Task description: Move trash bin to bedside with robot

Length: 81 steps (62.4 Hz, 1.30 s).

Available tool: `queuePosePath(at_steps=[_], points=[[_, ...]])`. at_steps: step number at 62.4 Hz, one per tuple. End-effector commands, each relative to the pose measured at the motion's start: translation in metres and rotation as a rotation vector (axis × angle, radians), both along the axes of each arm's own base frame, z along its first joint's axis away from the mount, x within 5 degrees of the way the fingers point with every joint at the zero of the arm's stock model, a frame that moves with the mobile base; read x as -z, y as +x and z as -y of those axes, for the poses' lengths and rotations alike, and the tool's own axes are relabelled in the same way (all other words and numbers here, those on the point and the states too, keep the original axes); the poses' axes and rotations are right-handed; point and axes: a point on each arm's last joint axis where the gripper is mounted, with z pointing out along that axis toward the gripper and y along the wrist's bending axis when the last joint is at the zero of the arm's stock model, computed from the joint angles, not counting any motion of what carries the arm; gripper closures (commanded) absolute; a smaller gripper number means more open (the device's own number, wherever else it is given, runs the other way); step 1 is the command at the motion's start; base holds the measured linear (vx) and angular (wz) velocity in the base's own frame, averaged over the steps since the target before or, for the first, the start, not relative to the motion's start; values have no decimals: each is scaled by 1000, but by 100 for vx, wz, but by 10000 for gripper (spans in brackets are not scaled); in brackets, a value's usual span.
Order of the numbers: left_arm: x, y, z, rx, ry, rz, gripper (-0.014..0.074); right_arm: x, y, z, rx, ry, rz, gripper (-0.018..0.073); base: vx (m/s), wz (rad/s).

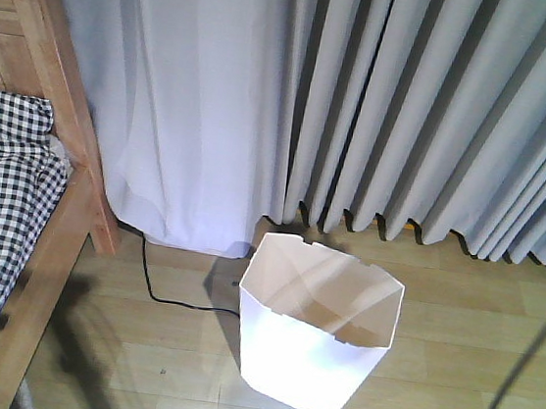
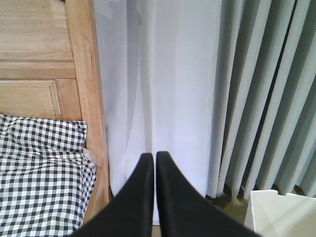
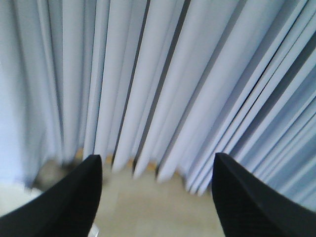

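The left gripper's (image 2: 153,158) fingers are pressed together on nothing and the right gripper's (image 3: 157,165) are spread wide and empty, while the trash bin (image 1: 316,330) stands upright on the floor, low between them, near the bed (image 1: 13,234).

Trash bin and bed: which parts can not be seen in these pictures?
- Bin: inside bottom hidden by its own front wall in the front view; only a corner shows in the left wrist view, cut by the edge.
- Bed: mostly cut off by the left edge.
- Right wrist view: blurred, bin unclear.
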Motion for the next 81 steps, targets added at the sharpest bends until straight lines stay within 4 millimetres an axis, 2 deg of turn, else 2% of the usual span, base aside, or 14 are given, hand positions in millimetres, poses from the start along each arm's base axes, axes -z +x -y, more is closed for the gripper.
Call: queuePosePath(at_steps=[1, 8, 13, 23, 32, 37, 43, 53, 57, 81], points=[[3, 1, 0, 4, -14, 53, 602, -22, -28, -7, -14, -32, 124, 113, 0, 0], [3, 1, 0, 4, -14, 53, 602, -25, -64, -18, -51, -43, 223, 113, 0, 0], [3, 1, 0, 4, -14, 53, 602, -21, -82, -25, -67, -27, 276, 113, 0, 0], [3, 1, 0, 4, -14, 53, 602, -2, -109, -39, -141, -6, 336, 113, 0, 0], [3, 1, 0, 4, -14, 53, 602, -3, -135, -42, -155, 60, 472, 119, 0, 0], [3, 1, 0, 4, -14, 53, 602, 3, -145, -40, -133, 91, 518, 150, 0, 0], [3, 1, 0, 4, -14, 53, 602, 19, -149, -35, -82, 90, 520, 257, 0, 0], [3, 1, 0, 4, -14, 53, 602, 19, -150, -24, 60, 198, 527, 575, 0, 0], [3, 1, 0, 4, -14, 53, 602, 20, -150, -23, 92, 287, 522, 573, 0, 0], [3, 1, 0, 4, -14, 53, 602, 20, -150, -23, 85, 288, 523, 570, 0, 0]])
